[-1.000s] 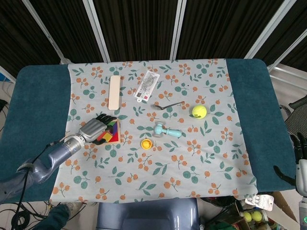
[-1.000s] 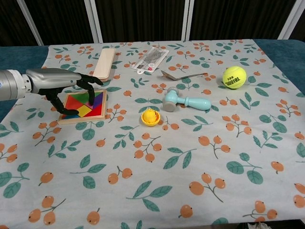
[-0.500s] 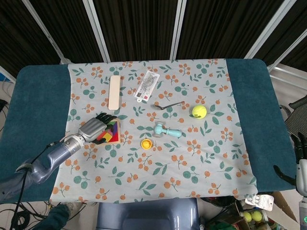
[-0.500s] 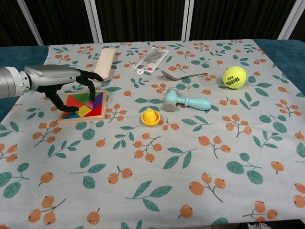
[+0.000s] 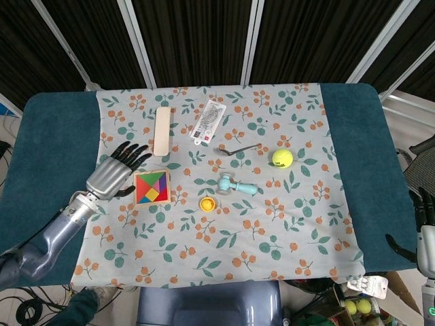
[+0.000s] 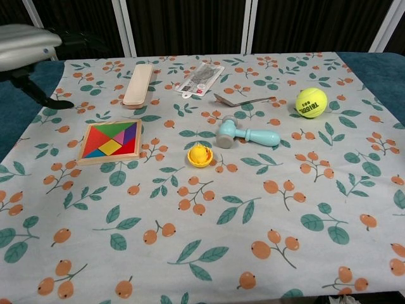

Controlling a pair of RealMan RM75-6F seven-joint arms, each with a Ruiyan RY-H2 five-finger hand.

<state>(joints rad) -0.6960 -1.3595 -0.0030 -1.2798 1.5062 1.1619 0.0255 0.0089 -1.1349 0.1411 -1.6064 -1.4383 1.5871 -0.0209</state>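
My left hand (image 5: pixel 113 173) hangs above the cloth just left of the tangram puzzle (image 5: pixel 151 187), fingers spread and holding nothing. In the chest view the same hand (image 6: pixel 25 50) shows raised at the top left, well clear of the puzzle (image 6: pixel 111 142), which lies flat in its wooden frame. My right hand (image 5: pixel 422 221) sits off the table's right edge, fingers loosely apart, holding nothing.
On the floral cloth (image 6: pixel 209 209) lie a wooden block (image 6: pixel 138 83), a plastic packet (image 6: pixel 200 77), a spoon (image 6: pixel 243 99), a tennis ball (image 6: pixel 311 102), a blue toy hammer (image 6: pixel 243 133) and a small yellow toy (image 6: pixel 199 155).
My left hand has lifted off the tangram puzzle and drawn back to the left, fingers spreading. The puzzle stays where it lay. The right hand has not moved.
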